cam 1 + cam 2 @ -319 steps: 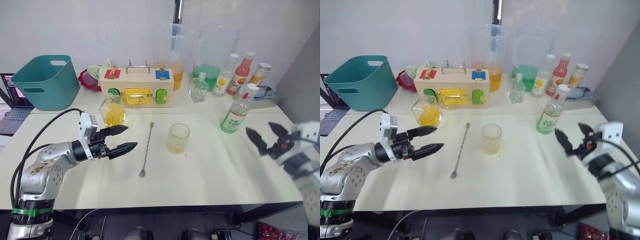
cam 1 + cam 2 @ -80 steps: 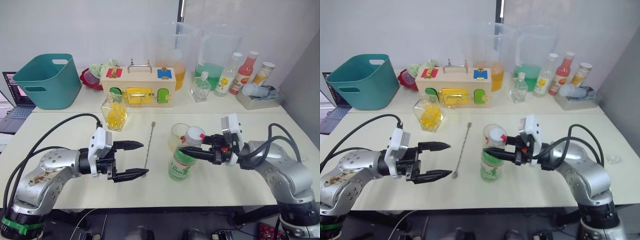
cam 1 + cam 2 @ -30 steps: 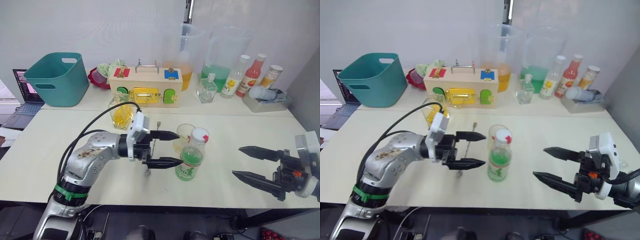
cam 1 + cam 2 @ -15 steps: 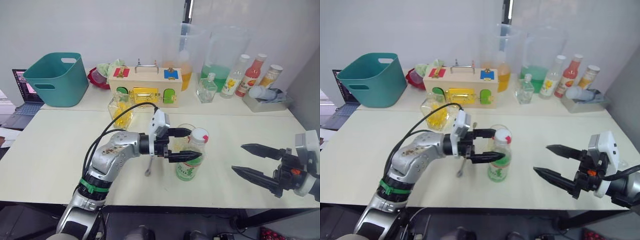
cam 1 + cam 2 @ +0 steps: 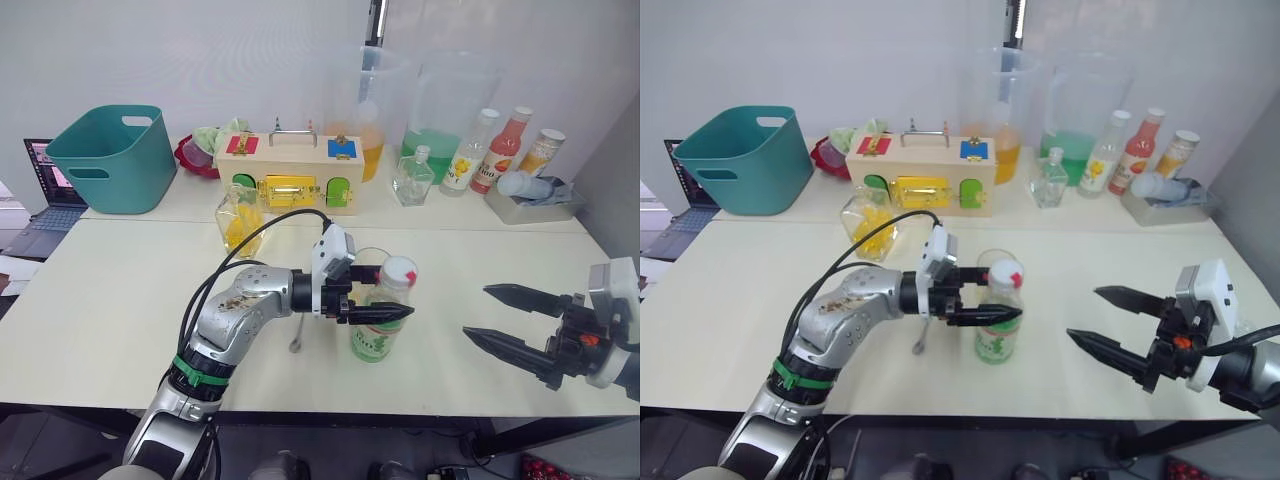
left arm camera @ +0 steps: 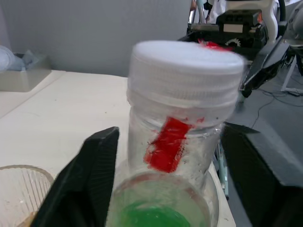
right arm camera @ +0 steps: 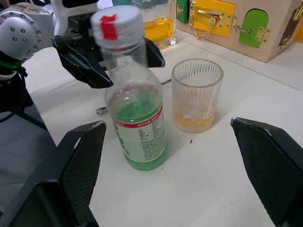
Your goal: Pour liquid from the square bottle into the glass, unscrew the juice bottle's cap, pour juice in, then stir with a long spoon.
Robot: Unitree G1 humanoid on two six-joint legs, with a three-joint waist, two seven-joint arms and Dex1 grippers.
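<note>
Standing upright on the pale table (image 5: 120,300) is the slim clear plastic juice bottle (image 5: 377,330) with green liquid, its round white cap (image 5: 399,271) still on. The left gripper (image 5: 385,291) has its two black fingers spread apart, one on each side of the bottle's neck. Just behind the bottle sits the short ribbed glass (image 7: 197,94). The thin silver long spoon (image 5: 922,341) lies beside it. The right gripper (image 5: 497,315) hangs wide open, well apart.

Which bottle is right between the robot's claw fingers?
The juice bottle with the green-and-white label, standing alone beside the glass. The left claw straddles its neck under the cap. The other bottles stand far back.
</note>
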